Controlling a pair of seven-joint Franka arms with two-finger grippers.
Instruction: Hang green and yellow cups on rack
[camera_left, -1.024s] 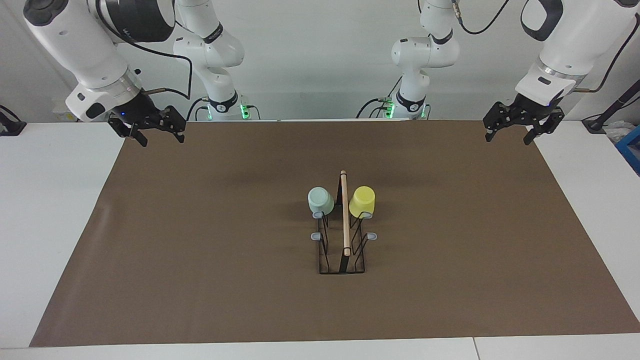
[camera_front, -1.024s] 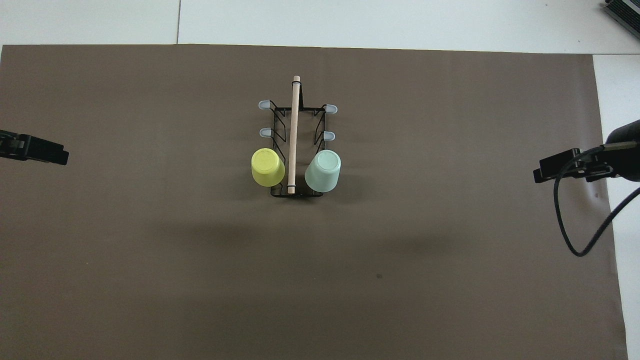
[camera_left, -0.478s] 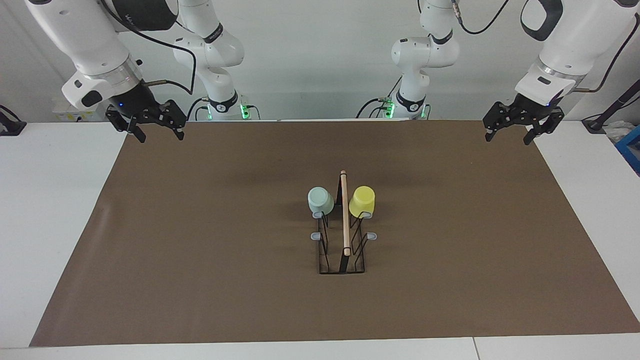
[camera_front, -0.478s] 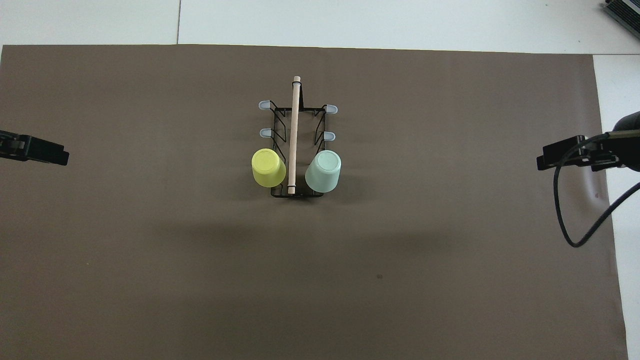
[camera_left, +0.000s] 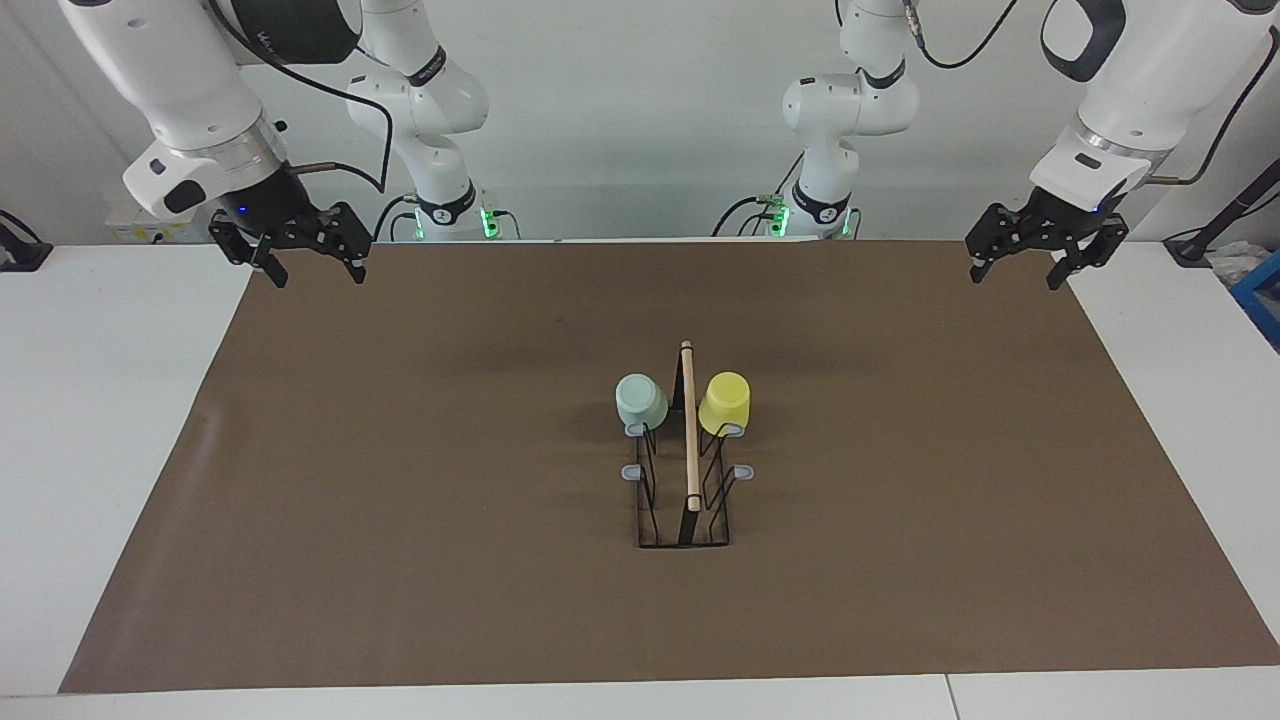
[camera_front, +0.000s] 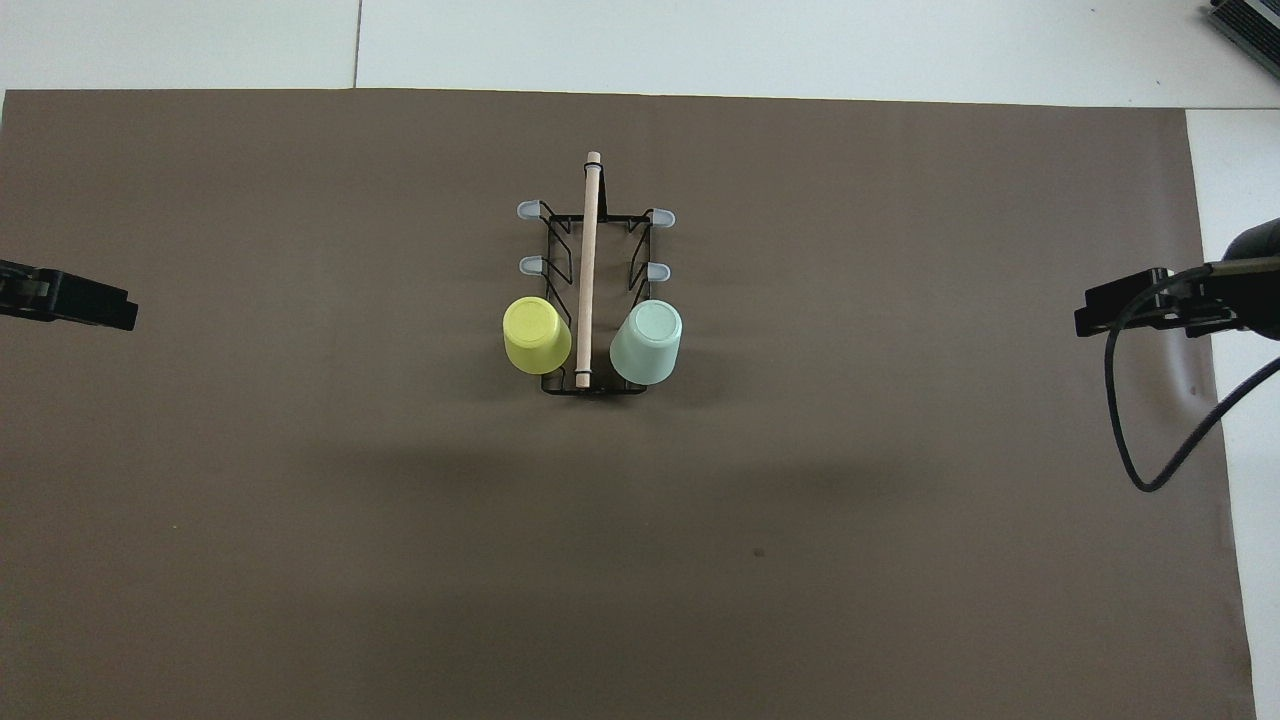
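Note:
The rack (camera_left: 689, 440) stands in the middle of the brown mat, its wooden bar pointing away from the robots; it also shows in the overhead view (camera_front: 588, 260). The green cup (camera_left: 641, 402) hangs upside down on the prong nearest the robots on the right arm's side, and also shows from overhead (camera_front: 646, 342). The yellow cup (camera_left: 724, 403) hangs the same way on the left arm's side, seen from overhead too (camera_front: 536, 335). My right gripper (camera_left: 320, 276) is open and empty over the mat's side edge at its end. My left gripper (camera_left: 1015, 278) is open and empty over the opposite side edge.
The brown mat (camera_left: 400, 500) covers most of the white table (camera_left: 100, 420). Several grey-tipped prongs of the rack are bare. A black cable (camera_front: 1130, 440) hangs from the right arm's wrist over the mat's edge.
My right gripper has drawn back and up a little toward its own end of the table. The left arm, the cups and the rack have not moved.

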